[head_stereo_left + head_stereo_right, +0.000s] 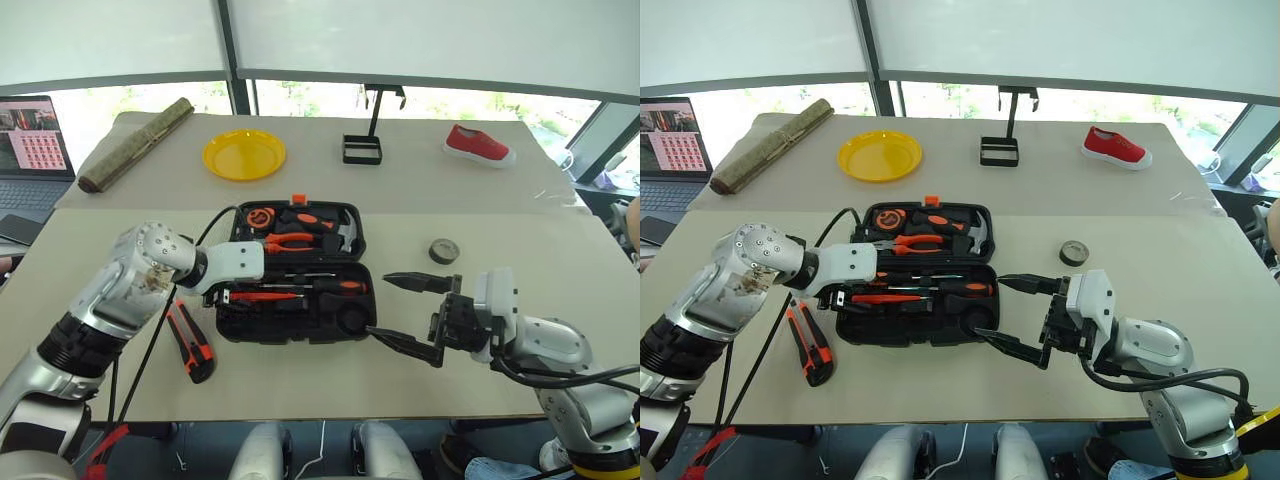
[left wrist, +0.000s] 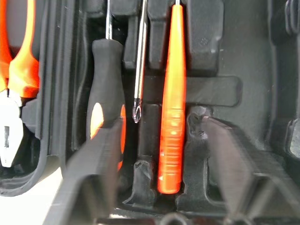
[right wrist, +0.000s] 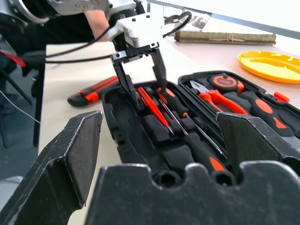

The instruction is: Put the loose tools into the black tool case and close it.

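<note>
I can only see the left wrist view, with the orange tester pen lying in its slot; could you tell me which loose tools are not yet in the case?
Observer: The utility knife lies on the table, outside the black tool case, on its left.
Operator: Thank you. Is anything else out?
Observer: The tape roll sits on the table to the right of the case.
Operator: And where is the right gripper, please?
Observer: The right gripper hangs open at the case's right edge, holding nothing.
</note>
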`<state>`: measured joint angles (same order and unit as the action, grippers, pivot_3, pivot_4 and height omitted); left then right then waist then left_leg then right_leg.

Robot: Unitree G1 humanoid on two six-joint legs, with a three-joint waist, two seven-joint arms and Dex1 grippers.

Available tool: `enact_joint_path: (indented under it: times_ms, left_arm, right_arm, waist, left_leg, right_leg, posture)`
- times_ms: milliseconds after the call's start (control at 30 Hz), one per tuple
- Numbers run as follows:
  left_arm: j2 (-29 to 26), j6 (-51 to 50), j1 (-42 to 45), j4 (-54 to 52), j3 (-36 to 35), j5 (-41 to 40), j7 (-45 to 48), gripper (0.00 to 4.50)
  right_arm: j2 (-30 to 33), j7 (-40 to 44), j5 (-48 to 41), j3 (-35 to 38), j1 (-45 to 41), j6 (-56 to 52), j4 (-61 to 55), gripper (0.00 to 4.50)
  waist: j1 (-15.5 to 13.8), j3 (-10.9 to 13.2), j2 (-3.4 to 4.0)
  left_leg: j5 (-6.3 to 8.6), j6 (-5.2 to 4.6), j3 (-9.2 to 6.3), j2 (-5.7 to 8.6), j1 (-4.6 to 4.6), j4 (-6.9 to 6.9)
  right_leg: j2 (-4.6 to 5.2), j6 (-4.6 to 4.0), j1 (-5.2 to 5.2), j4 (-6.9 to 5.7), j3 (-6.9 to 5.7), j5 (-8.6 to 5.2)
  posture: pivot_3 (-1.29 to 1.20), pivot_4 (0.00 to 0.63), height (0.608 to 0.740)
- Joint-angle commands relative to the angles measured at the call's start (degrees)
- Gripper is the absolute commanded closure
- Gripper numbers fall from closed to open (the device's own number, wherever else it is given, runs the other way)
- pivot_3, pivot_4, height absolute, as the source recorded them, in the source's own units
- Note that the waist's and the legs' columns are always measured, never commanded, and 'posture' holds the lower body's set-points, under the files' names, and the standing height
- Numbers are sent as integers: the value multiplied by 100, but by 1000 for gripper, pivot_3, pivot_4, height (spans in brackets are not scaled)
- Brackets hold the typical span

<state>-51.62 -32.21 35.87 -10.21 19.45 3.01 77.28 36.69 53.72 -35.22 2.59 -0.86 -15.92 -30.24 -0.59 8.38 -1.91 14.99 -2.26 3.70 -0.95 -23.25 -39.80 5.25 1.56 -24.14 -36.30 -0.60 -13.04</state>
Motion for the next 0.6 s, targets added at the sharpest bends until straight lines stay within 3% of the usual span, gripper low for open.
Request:
enact_joint_path:
  times_ms: [33,167,267,467,600]
  left_arm:
    - [-30,-8,73,-73,-533,-616,193,1438]
    - [39,-134,49,119,-928,-1095,130,1438]
    - [272,400,-125,626,-1191,-1334,0,2150]
    - [873,1110,-481,1110,-1313,-1555,-240,4441]
    - [1205,1436,-656,1353,-1320,-1494,-655,4441]
  right_arm:
    - [6,41,-217,49,-15,-67,-210,0]
    - [7,70,-250,70,-6,-92,-204,0]
    - [-71,49,-241,83,2,-35,-154,0]
    - [-288,1,-151,156,47,145,-37,0]
    - [-356,-23,-121,198,71,194,7,0]
  waist:
    - [-4,0,0]
    - [-4,0,-1]
    - [-5,0,-1]
    - [-13,0,-1]
    - [-10,0,-1]
  left_leg:
    - [0,0,0,0,-2,-2]
    - [0,0,-2,-1,-2,-3]
    - [0,0,-2,0,1,-4]
    - [0,0,-4,1,-4,-8]
    - [0,0,-3,1,-4,-8]
  right_leg:
    - [0,0,-1,0,-1,0]
    - [1,1,0,0,-2,1]
    - [1,2,2,-2,-2,1]
    - [3,4,2,-2,-5,3]
    - [4,5,2,-1,-2,4]
  posture:
    - [0,150,740]
    - [0,150,740]
    - [0,150,740]
    - [0,150,740]
    - [0,150,740]
